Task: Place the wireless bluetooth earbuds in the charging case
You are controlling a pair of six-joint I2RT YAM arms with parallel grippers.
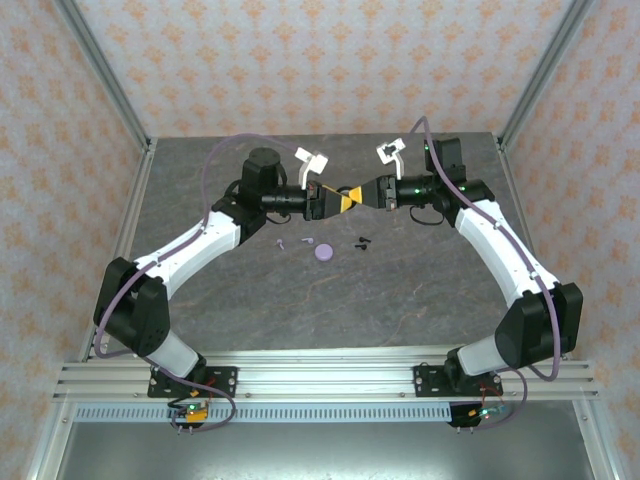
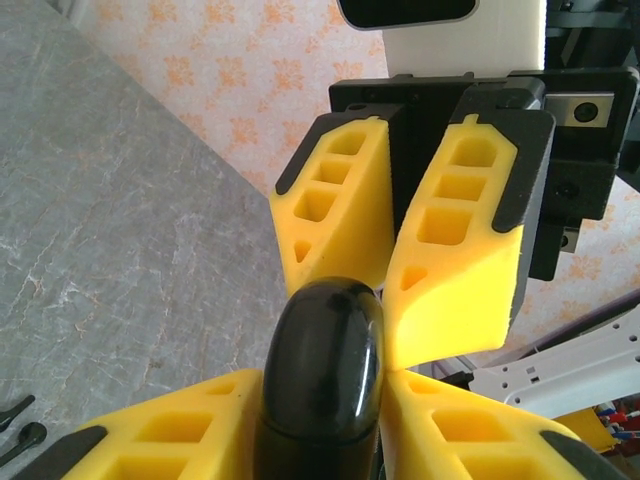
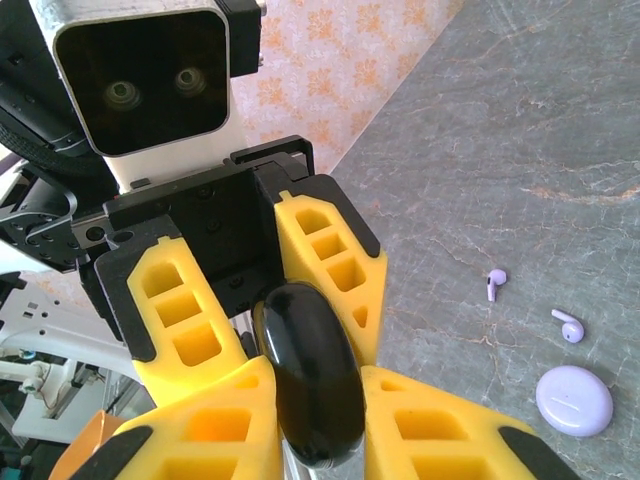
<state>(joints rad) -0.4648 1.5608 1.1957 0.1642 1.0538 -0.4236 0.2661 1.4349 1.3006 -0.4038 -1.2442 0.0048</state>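
A glossy black charging case hangs in the air over the middle of the table, gripped from both sides. My left gripper is shut on one end of it and my right gripper is shut on the other end, with the yellow fingertips almost touching. Two pale lilac earbuds lie on the table below, seen again in the right wrist view. Black earbuds lie a little to their right, and the left wrist view catches them too.
A round lilac case sits shut on the grey stone-look table, beside the lilac earbuds. Patterned walls and metal posts close in the table at the back and sides.
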